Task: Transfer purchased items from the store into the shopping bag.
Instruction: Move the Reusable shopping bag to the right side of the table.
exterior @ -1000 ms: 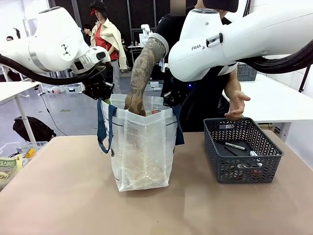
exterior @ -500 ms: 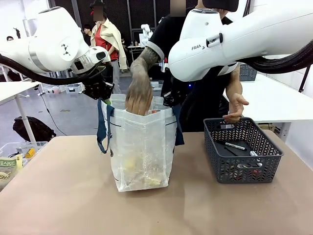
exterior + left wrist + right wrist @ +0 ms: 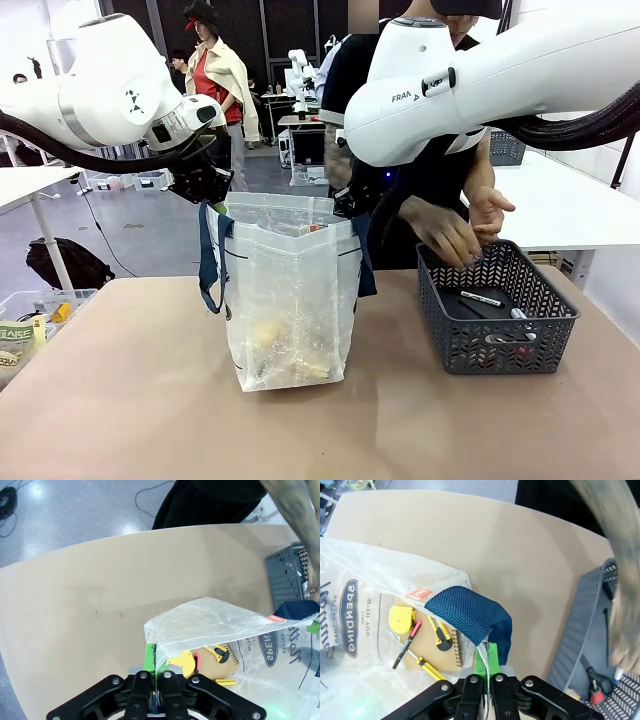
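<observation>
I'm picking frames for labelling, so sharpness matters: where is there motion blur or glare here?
Front view: the person's hand above the basket is smeared by motion. Right wrist view: the person's forearm streaks down the right edge. Left wrist view: pale glare on the floor, table edge bowed by the wide lens.

hand (image 3: 445,238) out of bag (image 3: 290,300), now — over basket (image 3: 500,345)

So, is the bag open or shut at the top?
The bag is open: the left gripper and the right gripper pinch its rim at opposite sides, spreading the mouth; items show inside.
</observation>
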Controlling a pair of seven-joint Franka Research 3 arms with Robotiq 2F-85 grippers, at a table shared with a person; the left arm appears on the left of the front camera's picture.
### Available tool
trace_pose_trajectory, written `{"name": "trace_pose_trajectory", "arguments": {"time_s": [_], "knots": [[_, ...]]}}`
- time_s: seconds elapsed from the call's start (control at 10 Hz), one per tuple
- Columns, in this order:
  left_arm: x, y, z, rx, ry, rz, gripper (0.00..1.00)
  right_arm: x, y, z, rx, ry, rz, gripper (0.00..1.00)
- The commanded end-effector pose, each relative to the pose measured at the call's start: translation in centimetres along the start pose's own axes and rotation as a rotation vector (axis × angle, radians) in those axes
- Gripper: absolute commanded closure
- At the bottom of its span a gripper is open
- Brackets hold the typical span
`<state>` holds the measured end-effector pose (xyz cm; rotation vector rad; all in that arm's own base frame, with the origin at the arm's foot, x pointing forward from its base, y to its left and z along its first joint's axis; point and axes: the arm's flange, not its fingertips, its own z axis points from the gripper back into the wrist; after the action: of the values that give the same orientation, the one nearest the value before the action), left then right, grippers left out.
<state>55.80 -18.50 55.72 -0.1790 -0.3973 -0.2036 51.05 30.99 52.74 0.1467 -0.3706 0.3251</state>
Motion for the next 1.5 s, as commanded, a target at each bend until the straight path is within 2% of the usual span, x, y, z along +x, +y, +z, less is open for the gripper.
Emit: {"name": "trace_pose_trajectory", "arguments": {"time_s": [0.0,1.4], "knots": [[-0.02,0.28,0.49,0.004,-0.001,0.008,1.00,-0.08,-0.27,0.10,0.003,-0.005,-0.010,1.00],[-0.02,0.28,0.49,0.004,-0.001,0.008,1.00,-0.08,-0.27,0.10,0.003,-0.005,-0.010,1.00]]}}
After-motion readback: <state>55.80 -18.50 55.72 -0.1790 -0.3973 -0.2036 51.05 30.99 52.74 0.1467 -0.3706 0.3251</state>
